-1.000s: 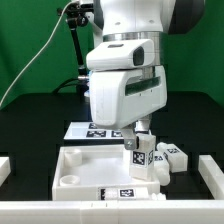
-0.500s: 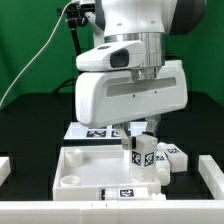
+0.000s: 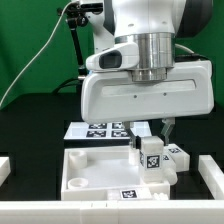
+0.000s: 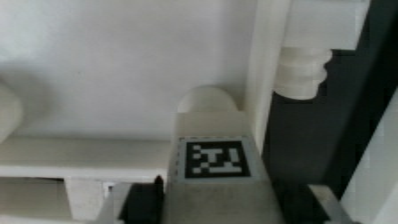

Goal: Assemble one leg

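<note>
A white leg (image 3: 150, 156) with a black-and-white tag stands upright in the near right corner of the large white panel (image 3: 88, 168), seen from the exterior view. My gripper (image 3: 150, 140) is shut on its upper part from above. In the wrist view the leg (image 4: 217, 150) runs between my two dark finger pads (image 4: 143, 205), which press on both of its sides; its tag faces the camera. Its lower end meets the panel (image 4: 107, 60) at a rounded corner. The big white hand is just above the leg's visible top in the exterior view.
More white legs (image 3: 176, 155) lie just off the panel on the exterior view's right; one shows in the wrist view (image 4: 302, 68). Another tagged part (image 3: 128, 195) lies at the panel's near edge. The marker board (image 3: 103, 129) lies behind. White rails (image 3: 212, 172) flank the table.
The hand has turned about its vertical axis while holding the leg. The leg and fingers have shifted slightly toward the exterior view's right.
</note>
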Available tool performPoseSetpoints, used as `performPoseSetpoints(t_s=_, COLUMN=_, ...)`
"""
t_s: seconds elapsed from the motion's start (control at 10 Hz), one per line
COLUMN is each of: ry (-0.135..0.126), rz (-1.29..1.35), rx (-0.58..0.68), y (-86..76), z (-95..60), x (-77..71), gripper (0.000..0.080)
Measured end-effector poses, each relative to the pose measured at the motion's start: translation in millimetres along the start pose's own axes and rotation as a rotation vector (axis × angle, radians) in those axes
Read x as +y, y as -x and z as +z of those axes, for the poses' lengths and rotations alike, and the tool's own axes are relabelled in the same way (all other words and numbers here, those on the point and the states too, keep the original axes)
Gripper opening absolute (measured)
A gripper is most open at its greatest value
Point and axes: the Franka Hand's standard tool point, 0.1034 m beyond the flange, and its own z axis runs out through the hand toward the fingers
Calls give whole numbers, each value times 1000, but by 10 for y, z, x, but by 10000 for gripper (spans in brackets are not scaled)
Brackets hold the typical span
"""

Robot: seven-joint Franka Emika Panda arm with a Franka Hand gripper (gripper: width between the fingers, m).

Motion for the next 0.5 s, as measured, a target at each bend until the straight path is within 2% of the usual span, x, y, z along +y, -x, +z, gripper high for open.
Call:
performPoseSetpoints(t_s=0.3, ry=-18, rz=155, rx=-7, y=-7, z=-2, x=-3, gripper=288)
performPoseSetpoints(t_s=0.4, ry=-18, rz=139, rx=-7, y=-6, z=0, x=-2, gripper=382)
performPoseSetpoints(t_s=0.5, ry=-19, rz=107, rx=-7, y=-6, z=0, x=-4, gripper=521)
